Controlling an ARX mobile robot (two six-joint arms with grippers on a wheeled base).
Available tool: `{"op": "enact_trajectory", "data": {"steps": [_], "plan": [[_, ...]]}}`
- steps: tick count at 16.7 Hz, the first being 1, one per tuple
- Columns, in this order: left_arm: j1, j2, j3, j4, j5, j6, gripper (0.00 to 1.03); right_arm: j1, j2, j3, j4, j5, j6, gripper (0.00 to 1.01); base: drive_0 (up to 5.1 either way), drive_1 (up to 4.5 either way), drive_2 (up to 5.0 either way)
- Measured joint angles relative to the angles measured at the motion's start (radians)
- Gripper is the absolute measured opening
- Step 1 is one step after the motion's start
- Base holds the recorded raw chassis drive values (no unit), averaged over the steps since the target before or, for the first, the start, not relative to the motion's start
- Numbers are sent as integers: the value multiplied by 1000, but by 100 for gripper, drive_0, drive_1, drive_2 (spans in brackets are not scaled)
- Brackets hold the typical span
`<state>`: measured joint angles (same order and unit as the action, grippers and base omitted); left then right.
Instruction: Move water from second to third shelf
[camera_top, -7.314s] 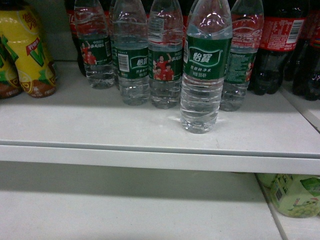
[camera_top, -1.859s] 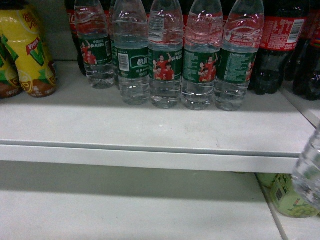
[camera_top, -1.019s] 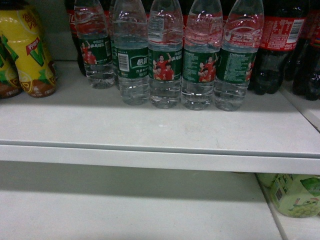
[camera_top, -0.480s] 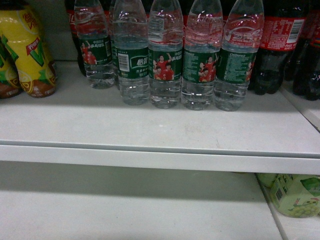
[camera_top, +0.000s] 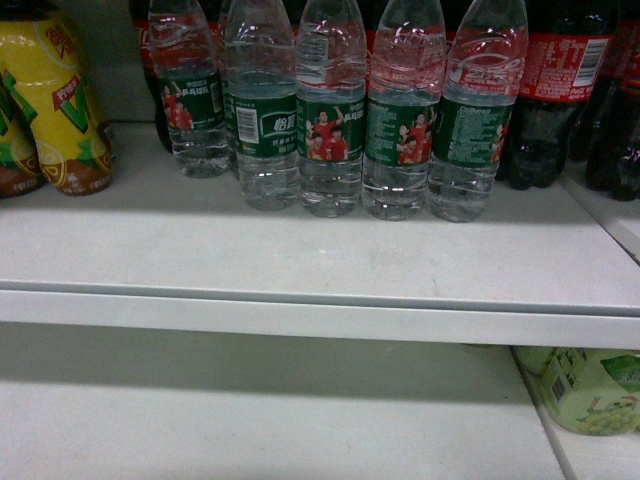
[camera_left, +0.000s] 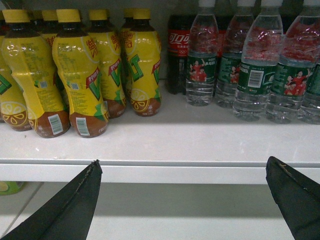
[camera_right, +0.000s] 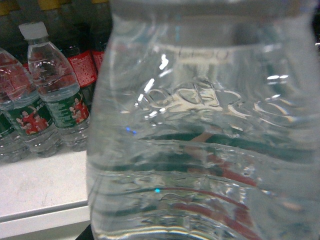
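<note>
The water bottle (camera_right: 205, 130) being moved fills almost the whole right wrist view, pressed up close to the camera, so my read is the right gripper is carrying it. The fingers themselves aren't visible though, so I can't actually tell how the jaws stand. It's off the upper shelf (camera_top: 300, 260) and out of the head view entirely.

Going by size: that shelf holds a row of matching green-label bottles (camera_top: 330, 110), with cola bottles (camera_top: 560, 90) to their right and yellow tea bottles (camera_left: 80, 75) to their left. Below is the lower shelf (camera_top: 250, 420), bare across most of its front, with a pale green bottle (camera_top: 590, 390) at the right edge.

The left gripper (camera_left: 185, 200) hangs in front of the upper shelf's edge, jaws spread wide, holding nothing.

So we're mid-carry. Next up is probably raising the bottle to the shelf above the one with the water bottles.
</note>
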<state>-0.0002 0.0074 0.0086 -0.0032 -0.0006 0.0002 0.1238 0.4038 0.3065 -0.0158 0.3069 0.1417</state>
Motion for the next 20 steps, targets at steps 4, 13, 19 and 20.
{"op": "enact_trajectory", "data": {"steps": [4, 13, 19, 20], "plan": [[0, 0, 0, -2, -1, 0, 98, 0, 0, 0, -6, 0, 0, 44, 0, 0, 0], [0, 0, 0, 1, -2, 0, 98, 0, 0, 2, 0, 1, 1, 44, 0, 0, 0], [0, 0, 0, 1, 0, 0, 98, 0, 0, 8, 0, 3, 5, 44, 0, 0, 0], [0, 0, 0, 1, 0, 0, 98, 0, 0, 8, 0, 3, 5, 44, 0, 0, 0]]}}
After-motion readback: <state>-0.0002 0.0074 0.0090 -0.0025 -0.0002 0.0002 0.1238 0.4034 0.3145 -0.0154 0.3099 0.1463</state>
